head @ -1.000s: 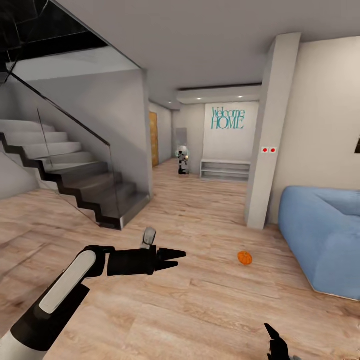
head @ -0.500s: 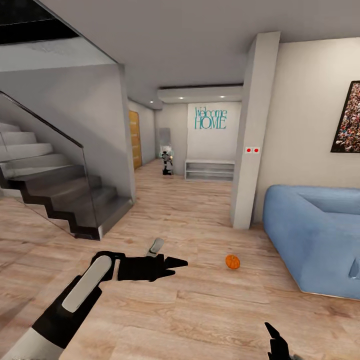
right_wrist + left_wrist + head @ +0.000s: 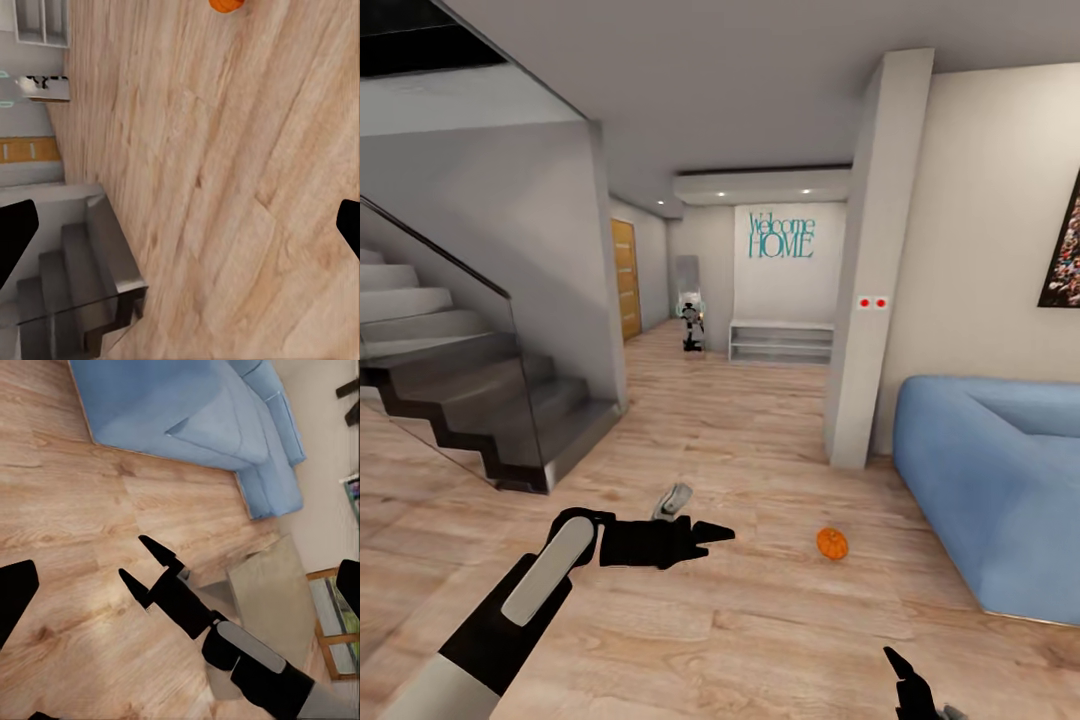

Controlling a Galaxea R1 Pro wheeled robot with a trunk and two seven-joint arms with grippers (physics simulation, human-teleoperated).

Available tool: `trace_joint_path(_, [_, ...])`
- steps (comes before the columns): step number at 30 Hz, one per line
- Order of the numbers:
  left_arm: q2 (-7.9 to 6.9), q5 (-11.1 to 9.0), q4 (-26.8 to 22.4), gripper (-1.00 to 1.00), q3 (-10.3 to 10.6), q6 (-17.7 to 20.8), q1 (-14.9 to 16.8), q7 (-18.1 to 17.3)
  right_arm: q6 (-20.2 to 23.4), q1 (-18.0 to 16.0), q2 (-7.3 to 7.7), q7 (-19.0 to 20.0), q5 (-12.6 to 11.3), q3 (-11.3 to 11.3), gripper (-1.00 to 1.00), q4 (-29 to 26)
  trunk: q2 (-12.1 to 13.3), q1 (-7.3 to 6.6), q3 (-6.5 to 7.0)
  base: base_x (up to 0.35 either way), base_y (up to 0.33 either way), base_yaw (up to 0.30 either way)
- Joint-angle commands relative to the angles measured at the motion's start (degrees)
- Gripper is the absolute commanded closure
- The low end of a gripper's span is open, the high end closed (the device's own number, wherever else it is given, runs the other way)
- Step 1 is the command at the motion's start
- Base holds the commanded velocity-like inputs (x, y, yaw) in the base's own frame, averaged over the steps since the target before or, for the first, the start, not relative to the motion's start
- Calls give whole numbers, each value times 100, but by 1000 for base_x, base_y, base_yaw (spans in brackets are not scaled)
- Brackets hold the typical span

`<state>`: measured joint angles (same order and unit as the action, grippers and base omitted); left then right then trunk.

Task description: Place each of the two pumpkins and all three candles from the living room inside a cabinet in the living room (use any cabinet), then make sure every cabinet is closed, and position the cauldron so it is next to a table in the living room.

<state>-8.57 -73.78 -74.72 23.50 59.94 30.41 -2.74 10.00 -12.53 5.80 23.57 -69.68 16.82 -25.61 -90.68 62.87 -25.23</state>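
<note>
Small round orange ribbed pumpkin [image 3: 832,543] lies on the pale wooden plank floor [image 3: 760,620], just left of the blue fabric sofa [image 3: 1000,480] and nearer than the white square pillar [image 3: 870,270]. It sits right of and slightly beyond the left tool [image 3: 722,534], left of and well beyond the right tool [image 3: 908,684]. Judgement: left tool is nearer; pumpkin is round, so no long axis matters.

Left arm reaches forward, held low and roughly level, tool pointing right toward the pumpkin, empty; spread of its fingers cannot be told. Right tool, seen from the left wrist [image 3: 152,573], has fingers parted, empty. Right wrist camera catches the pumpkin [image 3: 226,4] at frame edge.
</note>
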Motion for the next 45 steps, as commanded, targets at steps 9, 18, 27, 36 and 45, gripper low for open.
trace_joint_path(9, [-51,18,-62,-100,16,6,8,-1053,153,-45,21,-11,32,-20,-100,-179,-3,3,-7,336,0,0])
trace_joint_path(18, [-59,21,-272,-100,27,6,3,-1412,816,-603,370,-1260,819,-47,-100,-574,-3,3,-7,337,0,0])
trace_joint_path(27, [-57,20,-454,-100,30,6,0,-1438,909,-786,443,-1569,977,-59,-100,-584,-3,3,-7,337,0,0])
trace_joint_path(36, [-57,21,-472,-100,39,6,0,-1439,917,-759,477,-1419,989,-64,-100,-625,-3,3,-7,337,0,0])
trace_joint_path(45, [-57,21,-467,-100,41,6,0,-1439,910,-736,477,-1183,991,-59,-100,-638,-3,3,-7,337,0,0])
